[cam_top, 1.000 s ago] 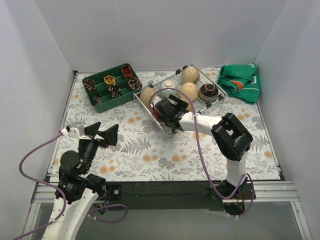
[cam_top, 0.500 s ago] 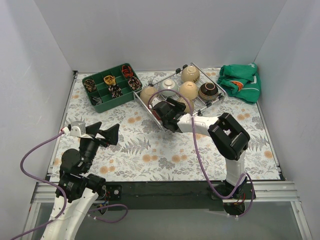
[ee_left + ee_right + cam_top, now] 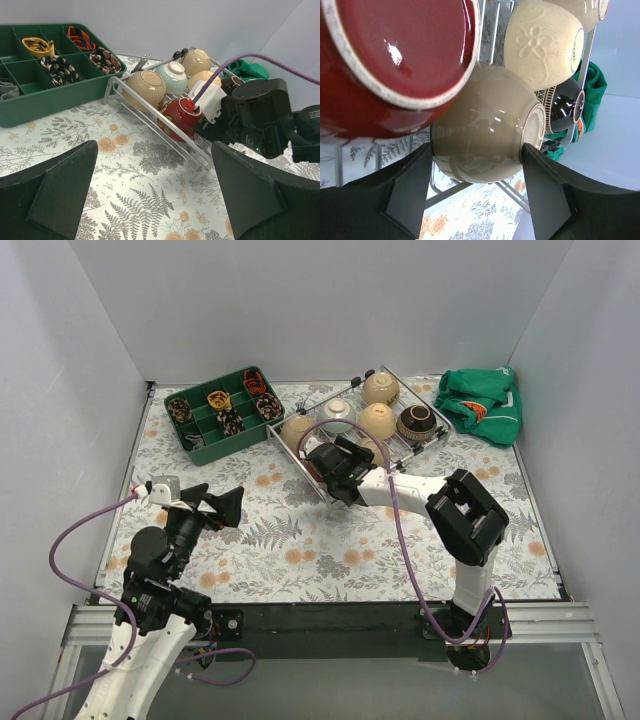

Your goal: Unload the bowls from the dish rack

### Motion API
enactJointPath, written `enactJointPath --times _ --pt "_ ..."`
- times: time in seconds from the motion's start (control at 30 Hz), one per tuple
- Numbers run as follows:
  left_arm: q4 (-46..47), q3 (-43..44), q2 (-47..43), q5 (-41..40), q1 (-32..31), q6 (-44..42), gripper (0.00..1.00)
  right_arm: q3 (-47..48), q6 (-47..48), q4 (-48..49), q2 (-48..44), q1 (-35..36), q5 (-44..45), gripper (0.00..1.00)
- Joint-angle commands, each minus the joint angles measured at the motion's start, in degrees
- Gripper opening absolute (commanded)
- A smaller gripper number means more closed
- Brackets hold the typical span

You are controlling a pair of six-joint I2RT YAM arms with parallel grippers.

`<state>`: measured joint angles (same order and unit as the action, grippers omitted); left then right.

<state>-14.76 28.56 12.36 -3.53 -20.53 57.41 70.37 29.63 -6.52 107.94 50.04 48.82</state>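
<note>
The silver wire dish rack (image 3: 385, 448) lies at the back middle of the table and also shows in the left wrist view (image 3: 150, 119). It holds beige bowls (image 3: 380, 388) (image 3: 297, 429) (image 3: 378, 419), a mint bowl (image 3: 338, 411) and a dark brown bowl (image 3: 417, 423). My right gripper (image 3: 335, 466) is at the rack's near left corner. In the right wrist view its fingers (image 3: 407, 192) press both ends of a tan bowl (image 3: 482, 130) lying on its side, with the red bowl (image 3: 395, 60) just beside it. My left gripper (image 3: 216, 507) (image 3: 154, 167) is open and empty above the floral cloth.
A green compartmented tray (image 3: 196, 426) with small items stands at the back left. A green cloth (image 3: 482, 405) lies at the back right. White walls close in the table on three sides.
My right gripper has pushed a little further into the rack's near corner and settled round the tan bowl. My left arm has shifted slightly right and forward.
</note>
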Motion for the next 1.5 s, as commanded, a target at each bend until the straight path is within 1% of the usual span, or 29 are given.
enactJointPath --times 0.0,0.2,0.4,0.47,0.73,1.03,1.17,1.47 --pt "0.35 0.36 2.23 1.33 -0.3 -0.89 0.98 1.44 -3.08 -2.79 -5.63 0.5 0.41 0.38" --pt "0.61 0.62 4.25 2.47 -0.3 -0.89 0.98 1.88 -6.86 -5.16 -7.13 0.5 -2.41 0.36" --pt "0.88 0.98 6.18 3.44 -0.29 -0.11 0.98 4.42 -10.73 -8.15 -8.44 0.5 -5.39 0.35" --pt "1.05 1.32 7.49 5.46 -0.21 -0.01 0.98 5.56 -12.13 -8.42 -9.41 0.5 -6.88 0.35" --pt "1.4 3.61 13.47 9.32 -0.3 1.12 0.98 9.87 -17.05 -11.49 -10.73 -0.47 -10.32 0.34" --pt "4.39 5.28 19.36 13.9 -0.21 3.94 0.98 10.58 -23.64 -12.64 -14.34 -3.54 -16.91 0.31" --pt "5.45 5.81 23.05 15.83 -0.3 5.26 0.98 9.96 -24.79 -12.55 -14.6 -5.12 -18.76 0.31" --pt "6.15 6.42 25.61 17.94 -0.3 6.49 0.98 10.84 -27.69 -12.64 -14.34 -8.02 -22.97 0.29"
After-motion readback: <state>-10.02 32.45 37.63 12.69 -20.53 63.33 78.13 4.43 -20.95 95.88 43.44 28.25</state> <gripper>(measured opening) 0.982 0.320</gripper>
